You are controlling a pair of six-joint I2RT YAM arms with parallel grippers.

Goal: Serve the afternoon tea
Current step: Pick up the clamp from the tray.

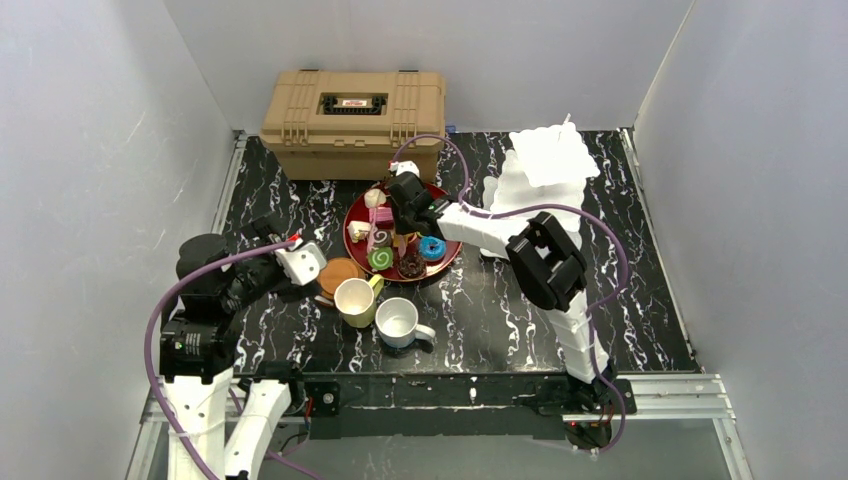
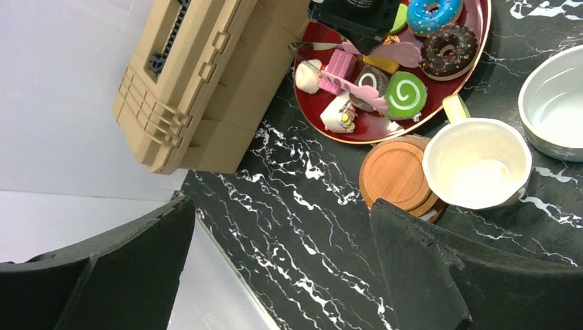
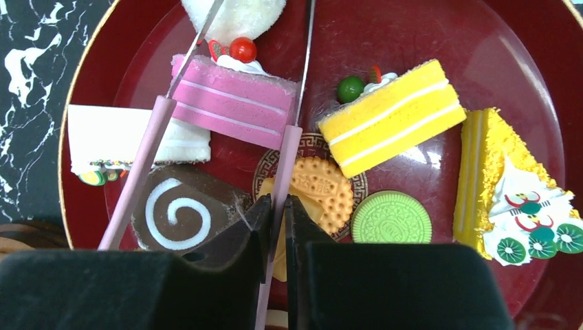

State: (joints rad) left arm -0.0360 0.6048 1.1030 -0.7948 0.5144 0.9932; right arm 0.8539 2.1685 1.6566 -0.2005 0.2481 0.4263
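A dark red plate (image 1: 352, 215) holds several toy pastries. In the right wrist view I see a pink cake slice (image 3: 234, 100), a yellow cake slice (image 3: 388, 117), a chocolate swirl roll (image 3: 179, 213) and a tan biscuit (image 3: 320, 189). My right gripper (image 3: 278, 203) hovers over the plate, shut on one pink-tipped arm of the metal tongs (image 3: 285, 158). The tongs' arms straddle the pink slice. A pale yellow mug (image 1: 354, 300) and a white mug (image 1: 399, 322) stand in front of the plate, beside brown coasters (image 2: 395, 172). My left gripper (image 2: 282, 206) is open over bare table, left of the coasters.
The tan ribbed toolbox (image 1: 350, 122) sits at the back left, close behind the plate. A white tiered stand (image 1: 545, 170) rises at the back right. The marble table's left edge (image 2: 227, 254) lies just under my left gripper.
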